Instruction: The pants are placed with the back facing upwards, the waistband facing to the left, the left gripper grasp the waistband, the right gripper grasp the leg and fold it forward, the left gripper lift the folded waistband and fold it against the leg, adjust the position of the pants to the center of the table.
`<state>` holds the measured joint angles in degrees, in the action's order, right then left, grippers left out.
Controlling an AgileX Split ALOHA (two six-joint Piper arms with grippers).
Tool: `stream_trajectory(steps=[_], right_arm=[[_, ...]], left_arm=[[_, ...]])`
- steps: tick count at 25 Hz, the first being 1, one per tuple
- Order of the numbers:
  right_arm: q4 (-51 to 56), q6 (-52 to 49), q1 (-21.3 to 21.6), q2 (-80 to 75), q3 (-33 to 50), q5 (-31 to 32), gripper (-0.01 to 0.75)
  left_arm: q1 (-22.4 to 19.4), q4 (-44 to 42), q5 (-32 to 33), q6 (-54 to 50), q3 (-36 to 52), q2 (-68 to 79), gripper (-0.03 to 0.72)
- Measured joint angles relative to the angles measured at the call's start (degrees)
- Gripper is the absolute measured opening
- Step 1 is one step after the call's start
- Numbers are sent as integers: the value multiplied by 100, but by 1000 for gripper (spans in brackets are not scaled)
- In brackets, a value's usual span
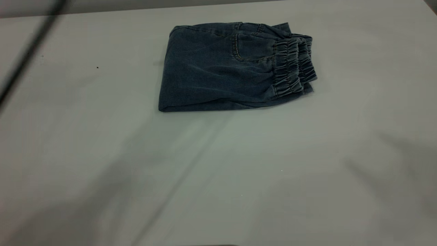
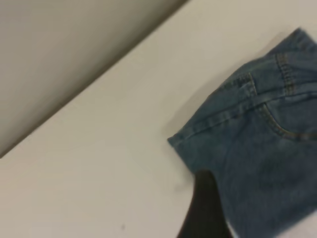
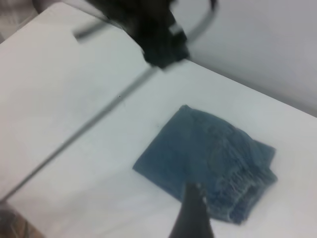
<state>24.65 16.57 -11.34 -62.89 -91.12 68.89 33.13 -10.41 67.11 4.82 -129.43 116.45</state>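
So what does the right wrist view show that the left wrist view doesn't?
Only the right wrist view shows the gathered, ruffled waistband and the left arm's black claw raised off beyond the denim. Only the left wrist view shows a stitched pocket seam up close. Both show the folded blue denim pants lying flat on the white table.

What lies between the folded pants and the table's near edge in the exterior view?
Nothing: below the pants, the table is bare, crossed only by soft shadows. The exterior view shows this.
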Motion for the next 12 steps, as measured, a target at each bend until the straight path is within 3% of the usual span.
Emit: stream_trajectory(steps=[5,12], right_arm=[[-163,-335,0,1199,427,364,490],[-377,-477,0,3108,1732,427,490]], left_arm=[[0,0,0,-33,1849,-1781,496],[0,99,0,-50,4372,-4488,496]])
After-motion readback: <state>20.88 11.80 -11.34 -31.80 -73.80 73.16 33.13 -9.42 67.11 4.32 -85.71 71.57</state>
